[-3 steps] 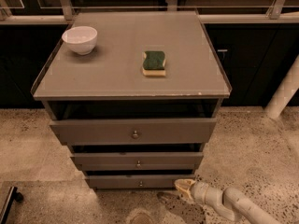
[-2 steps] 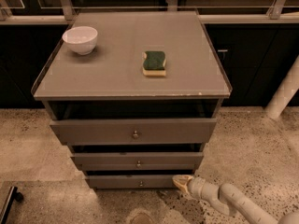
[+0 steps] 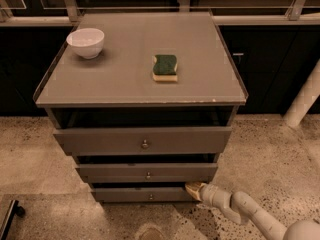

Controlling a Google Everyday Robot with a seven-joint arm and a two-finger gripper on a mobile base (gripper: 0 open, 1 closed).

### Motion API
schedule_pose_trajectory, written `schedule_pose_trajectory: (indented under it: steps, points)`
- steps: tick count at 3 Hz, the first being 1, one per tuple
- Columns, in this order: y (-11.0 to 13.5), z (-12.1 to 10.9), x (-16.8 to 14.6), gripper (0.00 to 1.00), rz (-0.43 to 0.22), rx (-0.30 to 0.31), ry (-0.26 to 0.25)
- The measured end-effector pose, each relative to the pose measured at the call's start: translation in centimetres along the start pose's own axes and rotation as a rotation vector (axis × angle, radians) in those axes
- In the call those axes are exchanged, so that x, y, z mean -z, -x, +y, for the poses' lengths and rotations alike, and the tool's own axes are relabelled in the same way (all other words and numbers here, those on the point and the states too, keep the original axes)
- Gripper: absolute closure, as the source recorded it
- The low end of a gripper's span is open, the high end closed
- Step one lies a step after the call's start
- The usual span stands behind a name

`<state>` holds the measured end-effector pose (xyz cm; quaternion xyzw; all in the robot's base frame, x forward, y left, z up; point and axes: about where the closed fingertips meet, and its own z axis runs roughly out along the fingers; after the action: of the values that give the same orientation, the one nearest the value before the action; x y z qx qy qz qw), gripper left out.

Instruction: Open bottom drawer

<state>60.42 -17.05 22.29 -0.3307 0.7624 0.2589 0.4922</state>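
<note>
The grey cabinet [image 3: 140,74] has three drawers. The bottom drawer [image 3: 125,195] is the lowest, slimmest grey front, with a small round metal knob [image 3: 151,197]. My gripper [image 3: 193,188] is low on the right, at the right end of the bottom drawer's front, near its top edge. It is well to the right of the knob. Whether it touches the front I cannot tell. My white arm [image 3: 240,209] runs in from the lower right corner.
A white bowl [image 3: 86,42] and a green sponge [image 3: 165,67] lie on the cabinet top. The middle drawer [image 3: 120,172] and top drawer [image 3: 110,140] sit above. A white pole [image 3: 304,101] stands at the right. The floor is speckled stone. A dark object [image 3: 7,216] is at lower left.
My gripper has moved a little left and up, closer to the right end of the bottom drawer's front. The drawers have not moved.
</note>
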Motion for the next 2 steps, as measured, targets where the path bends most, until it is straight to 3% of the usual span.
schedule_pose_trajectory:
  steps: [1,2]
  points:
    - [-1.67,-1.81,-1.24,1.0,0.03,-0.045,-0.056]
    - [-1.67,-1.81,-1.24,1.0,0.03,-0.045,-0.056]
